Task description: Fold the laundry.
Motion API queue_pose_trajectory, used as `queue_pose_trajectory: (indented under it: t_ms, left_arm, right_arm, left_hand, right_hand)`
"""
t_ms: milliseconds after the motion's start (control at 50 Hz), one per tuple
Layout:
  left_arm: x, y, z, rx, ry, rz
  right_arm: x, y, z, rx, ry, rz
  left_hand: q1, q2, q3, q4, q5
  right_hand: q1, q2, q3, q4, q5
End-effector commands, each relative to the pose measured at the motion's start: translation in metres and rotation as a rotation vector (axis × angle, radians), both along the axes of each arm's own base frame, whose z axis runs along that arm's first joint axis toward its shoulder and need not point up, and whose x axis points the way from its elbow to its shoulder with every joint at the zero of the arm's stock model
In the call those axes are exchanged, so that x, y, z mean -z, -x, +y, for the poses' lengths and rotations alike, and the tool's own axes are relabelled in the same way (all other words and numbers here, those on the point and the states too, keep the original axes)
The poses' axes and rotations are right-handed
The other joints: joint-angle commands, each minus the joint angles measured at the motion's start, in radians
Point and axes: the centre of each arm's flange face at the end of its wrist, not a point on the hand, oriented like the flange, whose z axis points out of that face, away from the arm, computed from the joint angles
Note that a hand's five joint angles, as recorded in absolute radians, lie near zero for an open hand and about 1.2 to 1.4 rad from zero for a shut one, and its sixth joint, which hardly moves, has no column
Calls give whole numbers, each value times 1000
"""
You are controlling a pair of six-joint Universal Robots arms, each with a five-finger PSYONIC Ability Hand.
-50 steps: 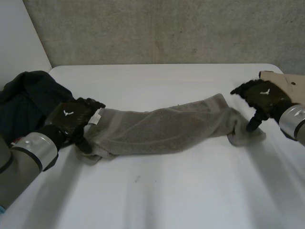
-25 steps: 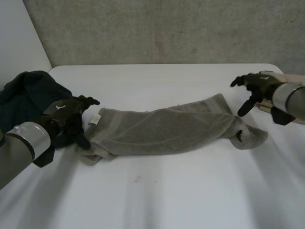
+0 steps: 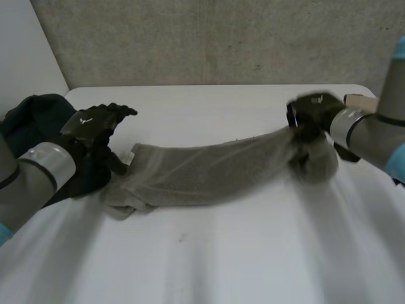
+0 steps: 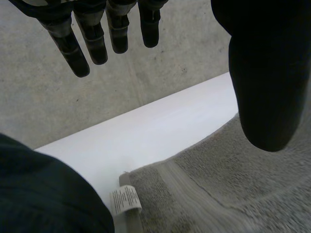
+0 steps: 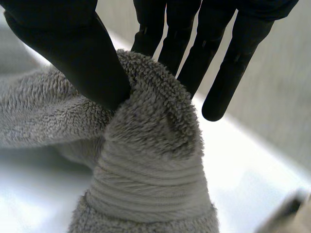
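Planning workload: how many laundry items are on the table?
2: a grey towel across the middle, a dark garment at the left edge. A beige item far right may be another.

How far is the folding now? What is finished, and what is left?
Only the beige item looks folded: the towel lies bunched lengthwise across the table. In hand: the right robot hand pinches one end; the left robot hand is open above the label end. Left: every fold of the towel, plus the dark garment.

Looks like a robot lab: a plain white table (image 3: 209,266) stands before a bare concrete wall (image 3: 209,38).
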Motion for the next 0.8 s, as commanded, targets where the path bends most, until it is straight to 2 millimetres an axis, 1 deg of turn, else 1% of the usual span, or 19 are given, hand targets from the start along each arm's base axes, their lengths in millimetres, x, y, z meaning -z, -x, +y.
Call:
queue_pose_trajectory:
  t_ms: [20,60,80,160,240,300,320,340,380,400,420,480,540,620,660,680,720,740,800]
  left_arm:
    - [10,24,-26,34,19,-3]
    - [18,36,-30,65,7,-5]
    - [23,40,-31,73,-3,-10]
    - [45,60,-29,126,-64,-23]
    - [68,80,-11,207,-162,-45]
    - [81,96,8,281,-223,-65]
    - [84,98,10,292,-227,-69]
    - [84,101,12,301,-226,-71]
    - [84,103,8,286,-203,-69]
    - [82,104,4,274,-187,-65]
    - [76,102,-7,230,-145,-54]
    - [67,98,-28,149,-74,-26]
    - [47,100,-47,105,5,36]
    - [1,104,-62,121,110,135]
    - [-39,100,-71,96,220,191]
    - [-68,96,-76,66,311,229]
    - [-99,89,-80,23,415,272]
    - [-125,82,-82,-21,515,313]
    - [-158,74,-76,-59,642,365]
  right_arm:
    - [-66,-14,88,-270,322,-39]
    - [-71,-14,105,-327,363,-32]
    - [-74,-15,122,-384,391,-29]
    - [-82,-17,154,-507,436,-50]
    - [-88,-16,169,-573,450,-82]
    - [-89,-14,169,-582,442,-100]
    - [-91,-11,163,-566,441,-114]
    - [-91,-11,161,-560,441,-118]
    - [-89,-8,149,-532,428,-131]
    - [-89,-6,144,-523,423,-137]
    - [-88,-5,138,-514,418,-142]
    - [-84,0,119,-471,408,-148]
    - [-83,6,95,-409,414,-152]
    - [-87,5,70,-325,450,-158]
    - [-94,3,54,-249,502,-167]
    - [-96,2,50,-229,522,-172]
    - [-110,-8,44,-190,619,-207]
    - [-114,-11,42,-174,660,-222]
    - [-127,-14,31,-118,793,-279]
  left_hand:
    - [55,43,37,49,42]
    - [23,11,5,17,10]
    - [20,8,2,14,7]
    - [5,-7,-13,-1,-8]
    - [-39,-51,-57,-45,-52]
    - [2,-10,-16,-5,-11]
    - [49,36,31,42,36]
    - [145,133,127,139,132]
    - [649,636,631,642,636]
    - [802,790,784,796,789]
    - [1155,1143,1137,1149,1142]
    - [1182,1170,1164,1176,1169]
    - [1182,1170,1164,1176,1169]
    - [1182,1170,1164,1176,1169]
    - [1182,1170,1164,1176,1169]
    - [1182,1170,1164,1176,1169]
    - [1182,1170,1164,1176,1169]
    - [1182,1170,1164,1176,1169]
    - [1182,1170,1164,1176,1169]
  right_hand:
    - [294,226,215,203,249]
    - [294,226,215,203,249]
    - [294,226,215,203,249]
    - [294,226,215,203,249]
    - [294,226,215,203,249]
    - [294,226,215,203,249]
    - [294,226,215,203,249]
    - [294,226,215,203,249]
    - [294,226,215,203,249]
    - [294,226,215,203,249]
    - [294,226,215,203,249]
    - [294,226,215,203,249]
    - [294,226,215,203,249]
    - [294,226,215,203,249]
    - [294,226,215,203,249]
    - [294,226,215,203,249]
    - [294,226,215,203,249]
    - [294,226,215,203,249]
    - [294,226,215,203,249]
